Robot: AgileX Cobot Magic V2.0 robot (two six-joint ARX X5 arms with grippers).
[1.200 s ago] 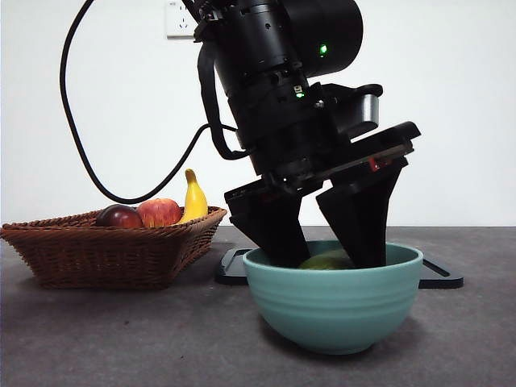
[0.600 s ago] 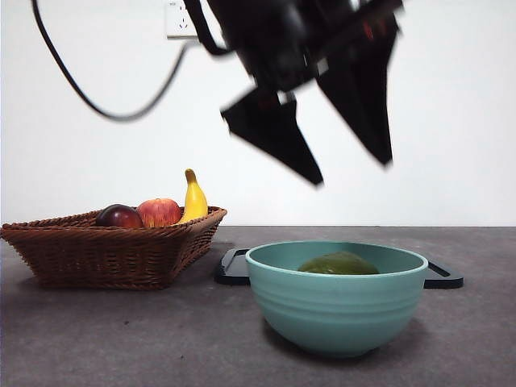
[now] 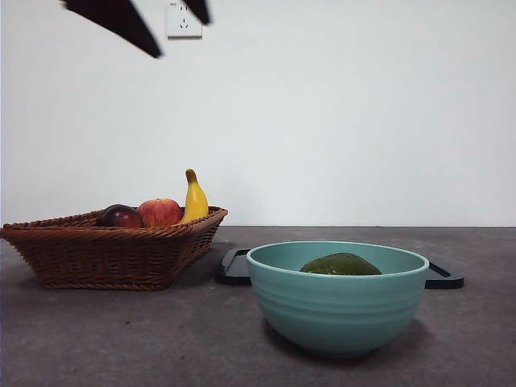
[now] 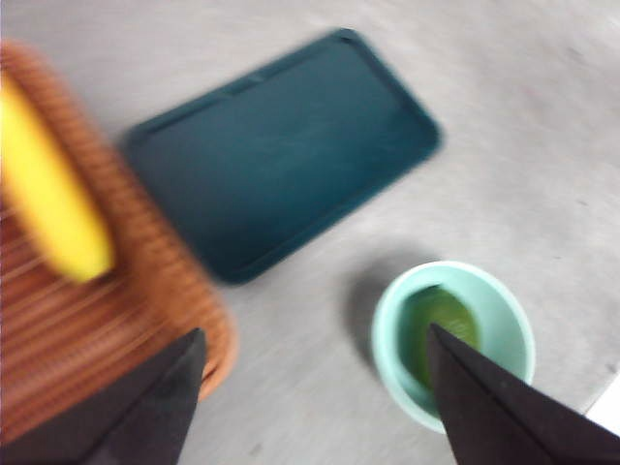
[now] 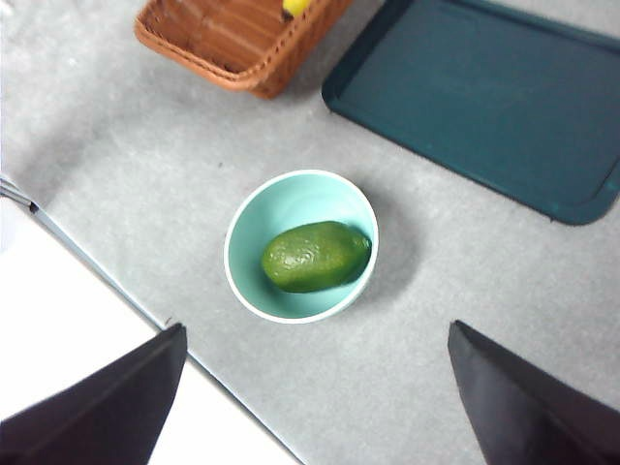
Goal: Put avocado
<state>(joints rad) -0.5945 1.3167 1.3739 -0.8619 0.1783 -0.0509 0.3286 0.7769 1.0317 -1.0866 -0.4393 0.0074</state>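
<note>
The dark green avocado (image 3: 340, 264) lies on its side in the teal bowl (image 3: 334, 310) at the table's front. It also shows in the left wrist view (image 4: 441, 329) and the right wrist view (image 5: 315, 256). My left gripper (image 4: 315, 334) is open and empty, high above the table between basket and bowl. In the front view only its black tips (image 3: 179, 36) show at the top left. My right gripper (image 5: 318, 329) is open and empty, high above the table, out of the front view.
A wicker basket (image 3: 105, 250) at the left holds a banana (image 3: 193, 200), a red apple (image 3: 160, 212) and a dark red fruit (image 3: 119, 216). A flat dark tray (image 3: 234, 270) lies behind the bowl. The table's edge (image 5: 107, 281) runs near the bowl.
The left gripper has let go of the avocado in the bowl, risen out of it and swung up to the left, jaws open. The avocado stays in the bowl.
</note>
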